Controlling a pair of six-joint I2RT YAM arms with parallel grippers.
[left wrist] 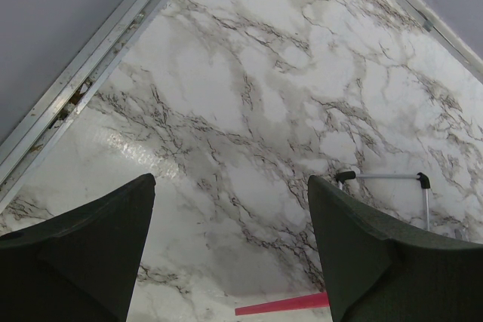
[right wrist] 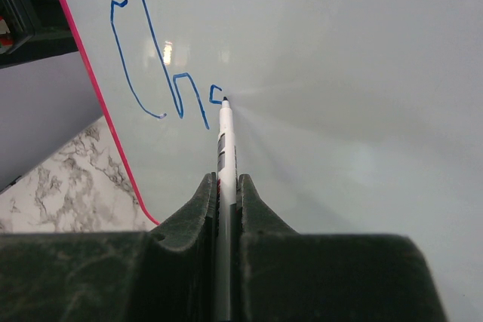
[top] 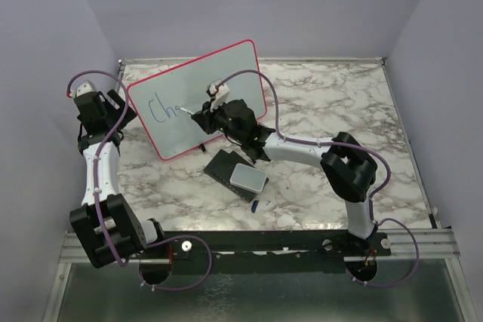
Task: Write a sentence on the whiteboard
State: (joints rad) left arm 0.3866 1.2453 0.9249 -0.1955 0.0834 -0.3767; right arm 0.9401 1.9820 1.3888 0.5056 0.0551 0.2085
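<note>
One marker [right wrist: 225,133], right claw [right wrist: 225,180], seemingly touching whiteboard [right wrist: 339,73]

blue lettering [right wrist: 156,35] reading "Ch", on whiteboard [right wrist: 339,50]

A white bench [top: 339,103] veined in grey marble fills the enclosure. Plain lavender-grey walls [top: 249,1] rise behind the bench and on both sides. A thin metal rail [top: 317,59] edges its far side.

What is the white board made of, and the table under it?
The whiteboard looks smooth and glossy, probably coated board: light glints on it. Its pink rim seems plastic. The table looks like polished marble with grey veins, maybe only printed laminate.
</note>
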